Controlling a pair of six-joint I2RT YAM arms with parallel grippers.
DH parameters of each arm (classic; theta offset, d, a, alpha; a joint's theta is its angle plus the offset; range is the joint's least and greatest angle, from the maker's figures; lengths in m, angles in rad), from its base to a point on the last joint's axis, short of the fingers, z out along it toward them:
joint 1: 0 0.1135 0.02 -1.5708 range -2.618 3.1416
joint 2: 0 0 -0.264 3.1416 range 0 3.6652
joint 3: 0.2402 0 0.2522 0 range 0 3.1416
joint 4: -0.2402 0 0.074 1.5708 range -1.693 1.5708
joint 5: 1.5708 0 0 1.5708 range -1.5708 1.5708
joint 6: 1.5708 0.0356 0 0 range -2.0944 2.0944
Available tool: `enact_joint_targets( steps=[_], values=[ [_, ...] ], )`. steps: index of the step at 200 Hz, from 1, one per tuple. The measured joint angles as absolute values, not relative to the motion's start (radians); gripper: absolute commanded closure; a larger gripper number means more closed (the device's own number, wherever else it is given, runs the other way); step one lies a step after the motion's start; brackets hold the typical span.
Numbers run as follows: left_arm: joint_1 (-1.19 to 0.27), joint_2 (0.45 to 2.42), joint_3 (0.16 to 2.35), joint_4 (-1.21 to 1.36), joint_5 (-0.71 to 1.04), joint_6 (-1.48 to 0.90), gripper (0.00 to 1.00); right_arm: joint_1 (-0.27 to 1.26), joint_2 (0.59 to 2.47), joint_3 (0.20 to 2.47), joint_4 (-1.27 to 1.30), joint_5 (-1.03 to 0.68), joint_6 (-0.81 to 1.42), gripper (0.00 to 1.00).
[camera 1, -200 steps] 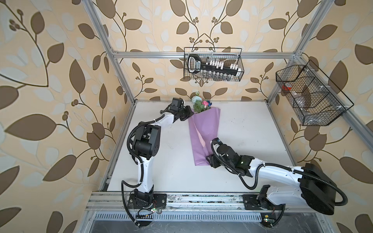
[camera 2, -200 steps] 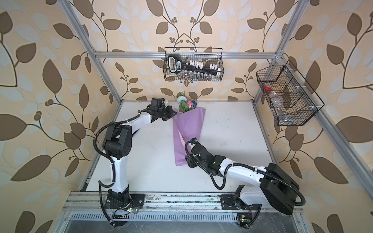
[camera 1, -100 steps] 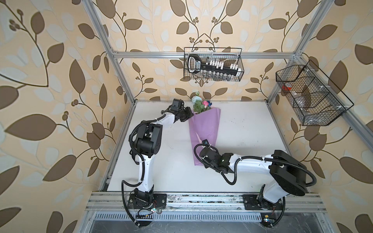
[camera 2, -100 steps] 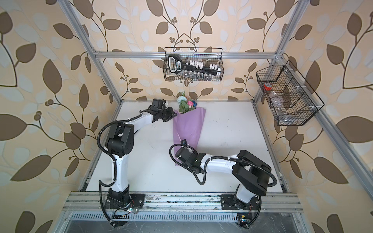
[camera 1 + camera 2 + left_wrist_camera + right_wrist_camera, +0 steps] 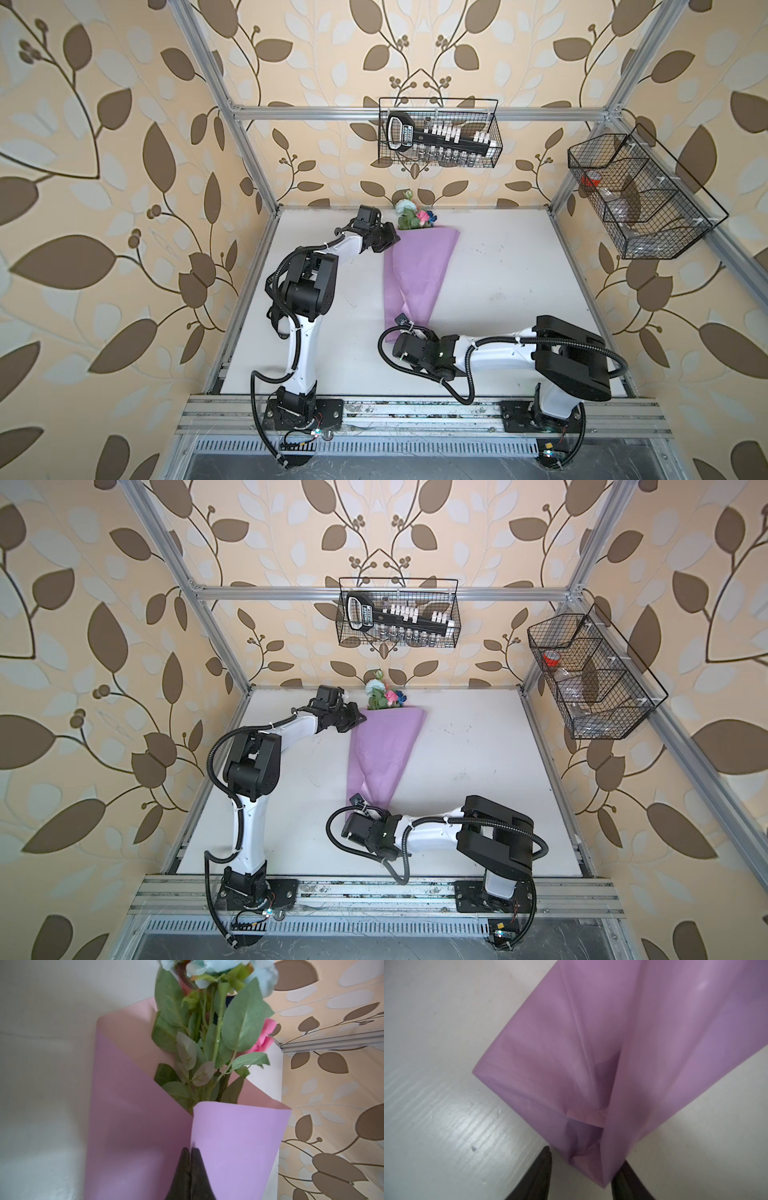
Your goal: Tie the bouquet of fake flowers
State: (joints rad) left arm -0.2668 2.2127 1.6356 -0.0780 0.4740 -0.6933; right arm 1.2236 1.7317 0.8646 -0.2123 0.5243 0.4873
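A wire basket [image 5: 438,133] hangs on the back wall and holds a long black tool with white pieces [image 5: 440,139]. What lies under the tool is too small to tell. A second wire basket [image 5: 648,216] on the side wall is split into compartments. Something red [image 5: 552,659] sits in its rear compartment, and the other contents are unclear.

The bouquet [image 5: 415,270] lies on the white surface [image 5: 519,291] with its wide end toward the back wall. Lilac wrapping paper [image 5: 135,1126] forms a cone around the flowers [image 5: 209,1043]. Green leaves, pale blue blooms and a pink one stick out of its open top.

The left hand [image 5: 190,1159] is at the cone's top corner. Its fingers are pressed together and pinch the edge of the paper's overlapping flap.

The right hand [image 5: 583,1176] is at the narrow bottom end. Its fingers [image 5: 546,1169] are spread with the folded tip of the paper between them. Whether either finger touches the paper cannot be told.
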Motion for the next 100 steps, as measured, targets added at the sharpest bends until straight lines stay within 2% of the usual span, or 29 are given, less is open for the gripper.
enact_joint_targets(
  steps=[47,87,100],
  values=[
    [-0.266,2.229,1.636,-0.076,0.492,-0.689,1.00,1.221,1.638,0.928,-0.299,0.542,0.537,0.42],
    [-0.266,2.229,1.636,-0.077,0.492,-0.687,1.00,1.221,1.673,1.022,-0.369,0.601,0.614,0.36],
    [-0.266,2.229,1.636,-0.078,0.493,-0.687,1.00,1.221,1.710,1.024,-0.398,0.618,0.638,0.38]
  ],
)
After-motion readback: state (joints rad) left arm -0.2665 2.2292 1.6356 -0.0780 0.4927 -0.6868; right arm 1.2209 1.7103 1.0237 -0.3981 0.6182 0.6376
